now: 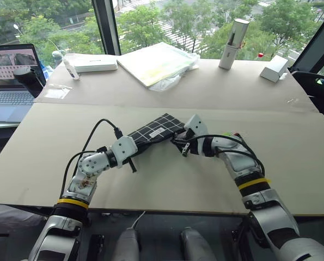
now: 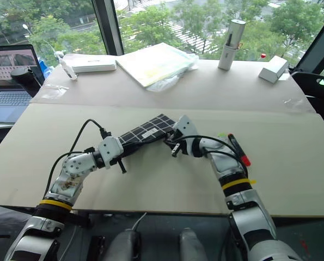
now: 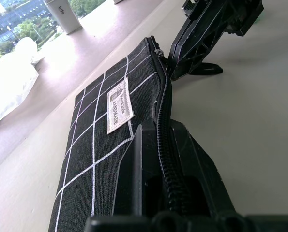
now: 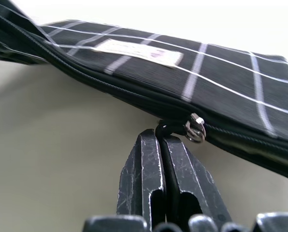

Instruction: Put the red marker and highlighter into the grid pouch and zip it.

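The grid pouch [image 1: 153, 132], black with white lines and a small white label [image 3: 118, 111], lies slanted at mid-table. My left gripper [image 3: 165, 145] is shut on its near-left end, clamped over the zipper edge. At the pouch's other end my right gripper [image 4: 158, 137] is shut on the zipper pull [image 4: 196, 129]. The zipper teeth between the two grippers look closed. Outside the pouch, the red marker [image 2: 239, 149] lies on the table just right of my right forearm. A bit of the light-green highlighter [image 2: 222, 135] shows behind that arm.
At the back of the table are a white box [image 1: 93, 64], a plastic-wrapped pad [image 1: 159, 62], an upright silver cylinder [image 1: 233, 38] and a small white block [image 1: 274, 68]. A laptop [image 1: 9, 76] sits beyond the left edge.
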Action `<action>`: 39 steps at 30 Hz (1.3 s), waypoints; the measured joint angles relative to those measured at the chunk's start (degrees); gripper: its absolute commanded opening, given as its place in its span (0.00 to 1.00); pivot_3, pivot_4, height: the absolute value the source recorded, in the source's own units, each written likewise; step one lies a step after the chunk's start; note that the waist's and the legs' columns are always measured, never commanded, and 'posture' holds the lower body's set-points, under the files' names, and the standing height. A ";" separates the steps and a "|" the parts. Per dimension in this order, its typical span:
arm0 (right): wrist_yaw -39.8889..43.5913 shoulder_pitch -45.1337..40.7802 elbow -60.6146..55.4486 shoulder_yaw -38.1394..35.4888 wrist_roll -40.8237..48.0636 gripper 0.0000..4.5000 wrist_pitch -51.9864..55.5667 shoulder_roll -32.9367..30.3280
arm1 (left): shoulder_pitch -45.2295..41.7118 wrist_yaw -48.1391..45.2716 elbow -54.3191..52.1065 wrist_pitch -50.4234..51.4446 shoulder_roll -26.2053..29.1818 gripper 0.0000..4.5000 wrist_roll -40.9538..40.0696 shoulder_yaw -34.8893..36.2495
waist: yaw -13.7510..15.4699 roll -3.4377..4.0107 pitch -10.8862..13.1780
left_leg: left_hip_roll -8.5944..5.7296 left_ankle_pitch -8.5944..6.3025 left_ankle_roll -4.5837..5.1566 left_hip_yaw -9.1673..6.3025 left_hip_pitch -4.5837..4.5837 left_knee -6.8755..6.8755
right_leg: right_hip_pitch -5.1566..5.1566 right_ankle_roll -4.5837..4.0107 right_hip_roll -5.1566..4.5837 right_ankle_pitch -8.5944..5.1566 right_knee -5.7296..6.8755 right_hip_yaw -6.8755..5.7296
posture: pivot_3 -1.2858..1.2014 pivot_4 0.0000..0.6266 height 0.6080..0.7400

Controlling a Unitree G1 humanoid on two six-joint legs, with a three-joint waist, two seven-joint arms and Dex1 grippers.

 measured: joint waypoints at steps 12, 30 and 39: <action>4.30 -0.50 -6.31 1.67 1.10 0.01 4.80 4.19 | 0.00 0.03 0.03 0.25 0.32 0.00 -0.01 1.55 | 0.17 0.01 0.00 | 0.00 0.00 -0.01 -0.09 -0.10 0.01 | -0.02 0.00 -0.01 0.00 -0.02 -0.13 | 0.52 0.24 1.00; 5.15 -1.07 -3.37 -1.15 0.23 0.01 1.89 -2.35 | -0.76 -1.43 -0.99 1.43 -1.02 0.00 0.06 0.36 | -0.19 0.01 0.00 | 0.01 0.00 0.00 -0.20 -0.14 -0.02 | -0.01 -0.01 0.00 0.00 -0.09 -0.21 | 0.52 0.24 1.00; 6.18 1.89 -9.73 2.23 0.32 0.01 6.06 0.03 | -0.75 -1.57 -0.97 1.63 -0.87 0.00 -0.03 0.56 | 0.11 0.01 0.01 | 0.01 0.00 -0.01 -0.21 -0.15 -0.01 | 0.00 -0.01 -0.01 0.00 -0.09 -0.26 | 0.52 0.24 1.00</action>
